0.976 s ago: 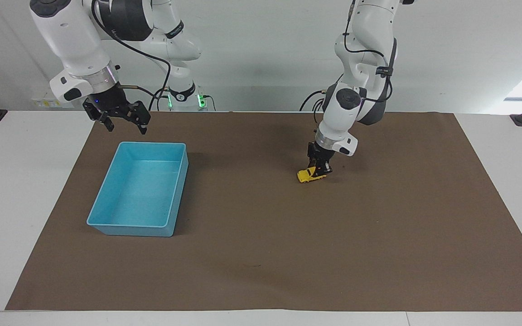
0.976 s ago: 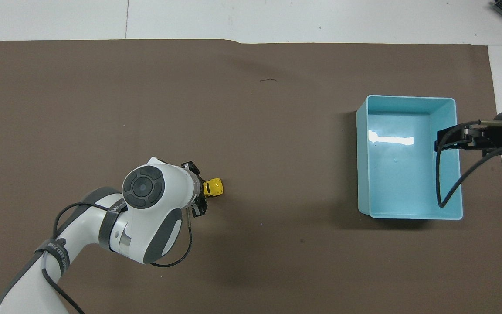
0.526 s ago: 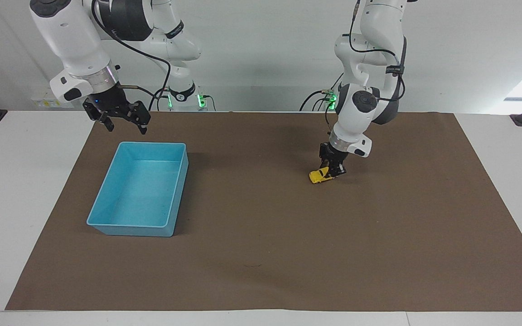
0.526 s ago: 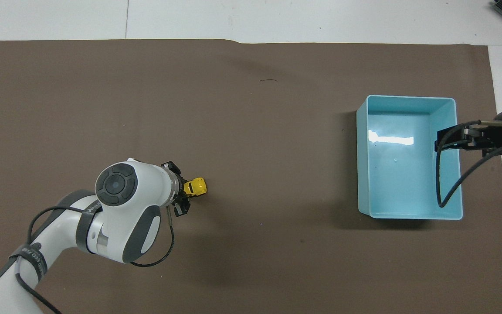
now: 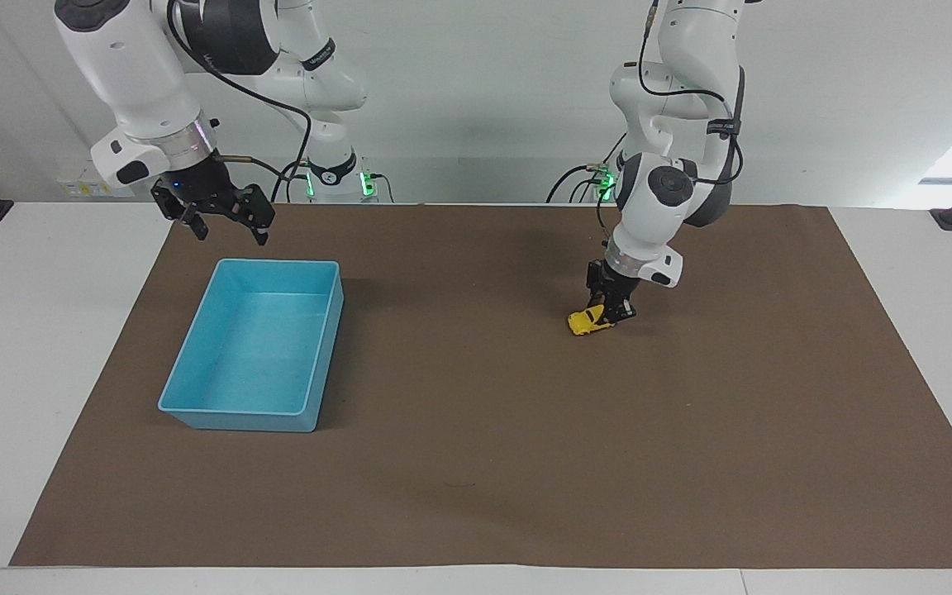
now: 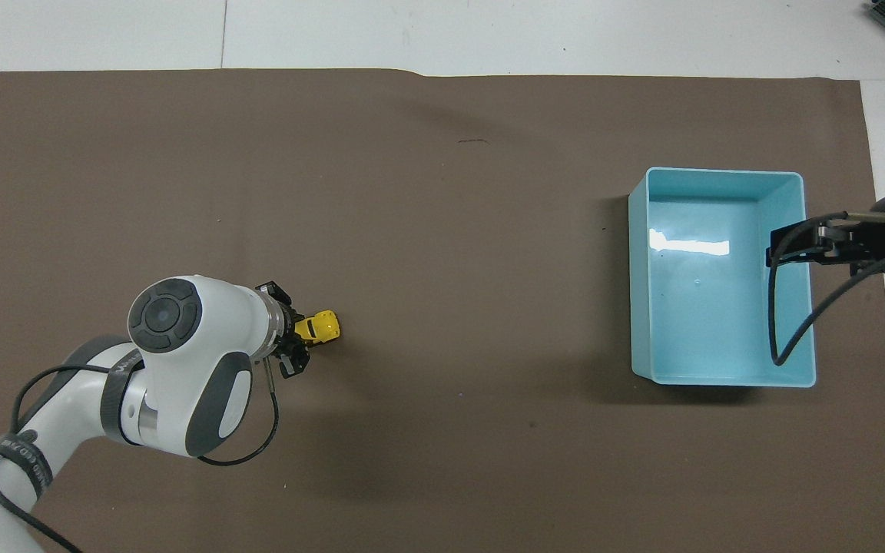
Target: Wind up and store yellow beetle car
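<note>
The yellow beetle car (image 5: 589, 321) sits low on the brown mat, gripped at its rear by my left gripper (image 5: 611, 309). In the overhead view the car (image 6: 319, 326) sticks out from under the left gripper (image 6: 296, 338), its nose pointing toward the blue bin. The left gripper is shut on the car. My right gripper (image 5: 228, 221) hangs open and empty above the mat, over the right-hand edge of the blue bin; in the overhead view the right gripper (image 6: 796, 246) shows over the bin's rim.
An empty light-blue bin (image 5: 195, 364) stands on the mat toward the right arm's end; it also shows in the overhead view (image 6: 642, 307). The brown mat (image 5: 525, 463) covers most of the white table.
My left gripper has dragged the car along the mat toward the left arm's end of the table, away from the bin. The right arm has not moved.
</note>
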Controlling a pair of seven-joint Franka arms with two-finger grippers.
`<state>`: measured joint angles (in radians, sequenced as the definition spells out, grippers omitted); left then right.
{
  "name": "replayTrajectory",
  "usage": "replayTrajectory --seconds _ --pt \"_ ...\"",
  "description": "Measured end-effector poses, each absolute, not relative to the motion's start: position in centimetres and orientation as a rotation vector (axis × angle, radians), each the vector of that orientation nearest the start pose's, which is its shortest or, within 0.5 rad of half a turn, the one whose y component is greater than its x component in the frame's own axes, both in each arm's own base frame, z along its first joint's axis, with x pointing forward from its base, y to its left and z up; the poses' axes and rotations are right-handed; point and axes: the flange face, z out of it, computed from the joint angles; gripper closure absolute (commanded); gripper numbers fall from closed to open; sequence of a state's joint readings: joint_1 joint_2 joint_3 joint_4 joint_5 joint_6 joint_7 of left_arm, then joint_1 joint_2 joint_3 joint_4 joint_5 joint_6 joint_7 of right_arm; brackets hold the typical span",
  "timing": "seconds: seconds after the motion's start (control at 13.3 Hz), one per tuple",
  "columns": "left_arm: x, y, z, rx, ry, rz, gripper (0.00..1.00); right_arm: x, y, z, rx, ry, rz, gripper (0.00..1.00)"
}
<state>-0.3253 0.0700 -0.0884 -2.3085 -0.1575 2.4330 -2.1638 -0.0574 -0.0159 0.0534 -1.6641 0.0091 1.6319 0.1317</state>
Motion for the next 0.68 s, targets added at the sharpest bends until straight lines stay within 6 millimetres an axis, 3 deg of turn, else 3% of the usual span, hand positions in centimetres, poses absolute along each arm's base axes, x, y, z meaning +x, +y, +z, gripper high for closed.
replayTrajectory --seconds 0.3,0.68 --pt "50.2 -18.8 31.3 1.787 2.494 -0.135 0.00 55.3 -0.1 59.4 -3.127 0.213 0.026 0.00" --pt "51.4 -18.9 32.1 1.782 2.490 -0.134 0.00 55.3 -0.1 59.4 -3.127 0.213 0.026 0.00"
